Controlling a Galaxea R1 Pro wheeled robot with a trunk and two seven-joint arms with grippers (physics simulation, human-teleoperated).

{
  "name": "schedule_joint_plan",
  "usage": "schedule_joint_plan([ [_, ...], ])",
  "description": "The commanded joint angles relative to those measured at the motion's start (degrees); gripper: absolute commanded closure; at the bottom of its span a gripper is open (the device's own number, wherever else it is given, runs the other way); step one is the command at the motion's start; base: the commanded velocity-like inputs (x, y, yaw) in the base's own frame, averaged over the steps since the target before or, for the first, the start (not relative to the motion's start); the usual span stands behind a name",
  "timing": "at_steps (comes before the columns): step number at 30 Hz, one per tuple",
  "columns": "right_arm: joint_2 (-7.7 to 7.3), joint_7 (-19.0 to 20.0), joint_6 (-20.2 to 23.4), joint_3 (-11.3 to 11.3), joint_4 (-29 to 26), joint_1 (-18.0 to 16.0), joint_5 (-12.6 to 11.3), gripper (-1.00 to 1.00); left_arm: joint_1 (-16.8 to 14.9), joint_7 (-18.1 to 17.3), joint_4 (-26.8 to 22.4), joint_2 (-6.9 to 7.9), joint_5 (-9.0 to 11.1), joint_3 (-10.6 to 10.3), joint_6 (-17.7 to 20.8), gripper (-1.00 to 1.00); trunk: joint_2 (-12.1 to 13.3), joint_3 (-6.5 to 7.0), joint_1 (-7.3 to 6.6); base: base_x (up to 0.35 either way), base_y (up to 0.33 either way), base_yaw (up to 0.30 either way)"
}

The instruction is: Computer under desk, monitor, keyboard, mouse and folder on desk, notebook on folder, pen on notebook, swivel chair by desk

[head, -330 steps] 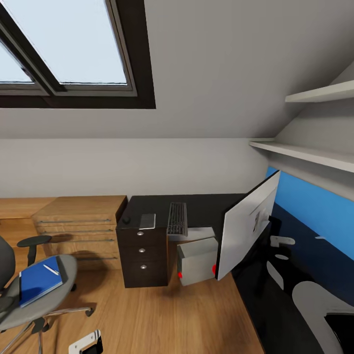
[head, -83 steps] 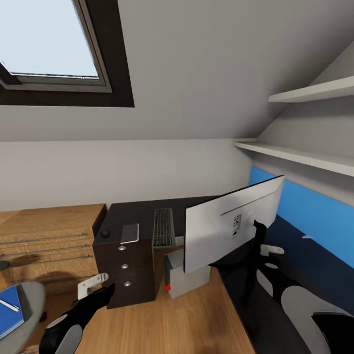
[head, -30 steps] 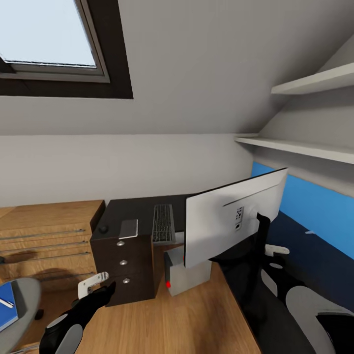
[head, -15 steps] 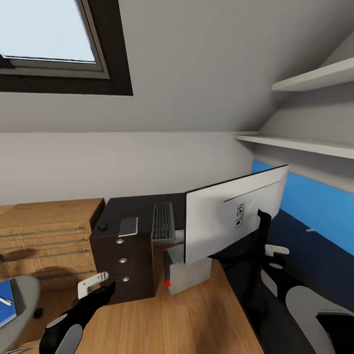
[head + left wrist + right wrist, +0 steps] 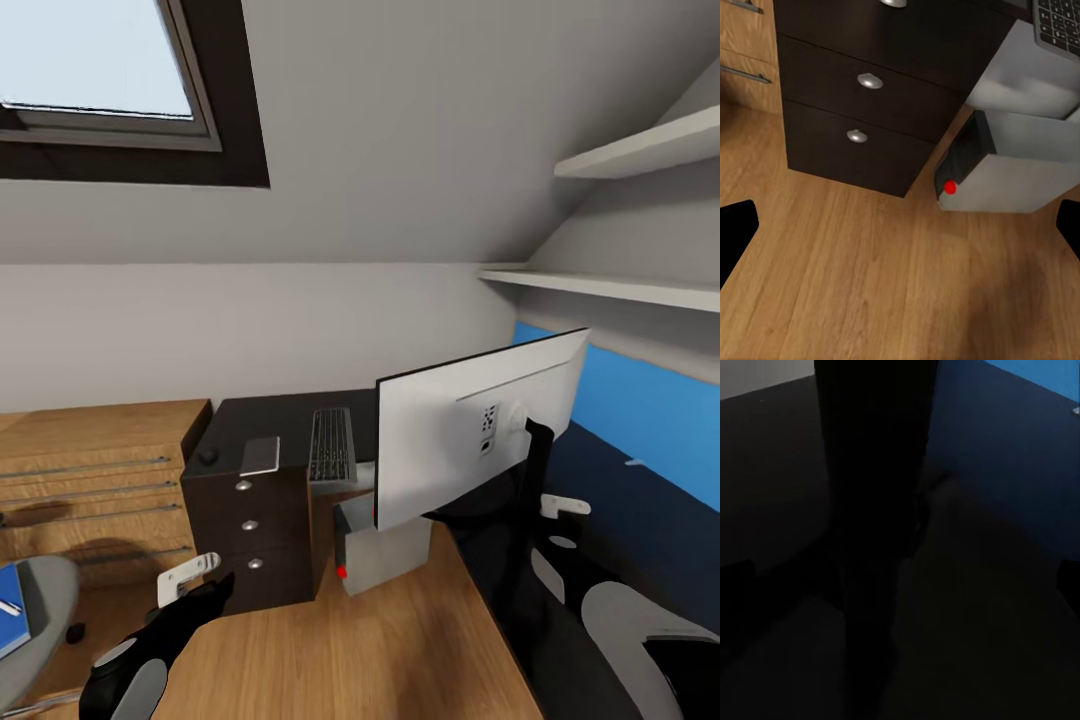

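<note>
Left gripper (image 5: 190, 580) near computer (image 5: 385, 550).

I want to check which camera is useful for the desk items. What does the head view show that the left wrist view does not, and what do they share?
Head view alone: the monitor seen from behind, the mouse, the notebook, and at the picture's edge the chair with the blue folder on it.

Left wrist view alone: the computer's dark front face from close by, low over the wooden floor.

Both: the black drawer unit with silver knobs, the keyboard, and the grey computer with its red light.
</note>
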Motion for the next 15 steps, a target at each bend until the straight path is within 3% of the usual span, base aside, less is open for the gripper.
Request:
schedule_joint_plan([
  [1,-0.08,-0.1,-0.3,0.2,0.0,-0.1,-0.6,-1.0,-0.1,0.6,-0.1,0.06,0.6,-0.1,0.0,-1.0,-0.5,-0.25,0.23,0.0,0.0,0.0],
  [15,-0.79,-0.1,-0.3,0.3,0.1,-0.1,-0.6,-1.0,-0.1,0.6,-0.1,0.21,0.5,-0.1,0.0,-1.0,-6.1,-2.77,3.3,0.0,0.0,0.0],
])
